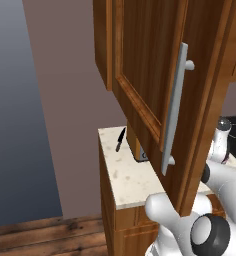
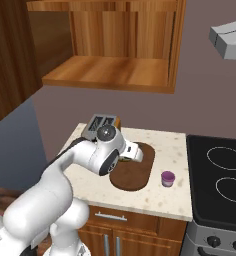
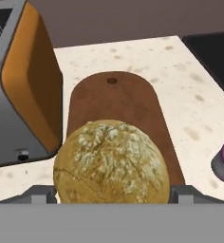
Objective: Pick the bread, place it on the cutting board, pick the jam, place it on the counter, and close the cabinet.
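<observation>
No legible text or labels anywhere.

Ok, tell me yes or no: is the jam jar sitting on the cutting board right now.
No. In the right base view the jam stands on the counter, apart from the cutting board and to its right.

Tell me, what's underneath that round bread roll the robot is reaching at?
Under the bread lies the dark cutting board, which stretches away behind it on the speckled counter. The bread covers the board's near end, so whether it rests there or hangs just above is hidden.
</observation>
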### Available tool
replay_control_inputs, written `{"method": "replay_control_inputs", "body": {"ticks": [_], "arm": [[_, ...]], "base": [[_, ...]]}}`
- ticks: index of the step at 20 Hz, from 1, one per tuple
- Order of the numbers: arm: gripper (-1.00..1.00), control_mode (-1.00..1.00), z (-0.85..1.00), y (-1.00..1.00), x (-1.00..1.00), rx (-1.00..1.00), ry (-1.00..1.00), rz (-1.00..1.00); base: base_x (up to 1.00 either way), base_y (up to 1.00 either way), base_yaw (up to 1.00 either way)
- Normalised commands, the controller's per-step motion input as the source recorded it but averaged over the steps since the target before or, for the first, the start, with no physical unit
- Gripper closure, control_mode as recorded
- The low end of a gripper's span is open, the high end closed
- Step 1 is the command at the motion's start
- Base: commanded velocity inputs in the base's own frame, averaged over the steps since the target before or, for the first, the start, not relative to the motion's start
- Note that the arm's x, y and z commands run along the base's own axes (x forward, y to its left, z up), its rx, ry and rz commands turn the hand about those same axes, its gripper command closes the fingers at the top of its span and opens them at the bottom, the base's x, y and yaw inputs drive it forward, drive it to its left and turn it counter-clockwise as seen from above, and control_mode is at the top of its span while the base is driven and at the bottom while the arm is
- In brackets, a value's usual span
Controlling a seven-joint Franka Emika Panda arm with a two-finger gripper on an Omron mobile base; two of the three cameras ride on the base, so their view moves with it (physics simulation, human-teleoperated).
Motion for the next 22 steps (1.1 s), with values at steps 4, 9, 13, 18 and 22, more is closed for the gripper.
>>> {"method": "replay_control_inputs", "body": {"ticks": [4,9,13,18,22], "arm": [[1.00,-1.00,-0.23,-0.21,0.00,0.00,0.01,0.00],[1.00,-1.00,-0.22,-0.08,0.00,0.00,0.02,0.00],[1.00,-1.00,-0.20,-0.03,0.00,0.00,0.03,0.00],[1.00,-1.00,-0.12,0.00,0.00,0.00,0.06,0.00],[1.00,-1.00,-0.13,0.00,0.00,0.00,0.05,0.00]], "base": [[0.00,0.00,0.00],[0.00,0.00,0.00],[0.00,0.00,0.00],[0.00,0.00,0.00],[0.00,0.00,0.00]]}}
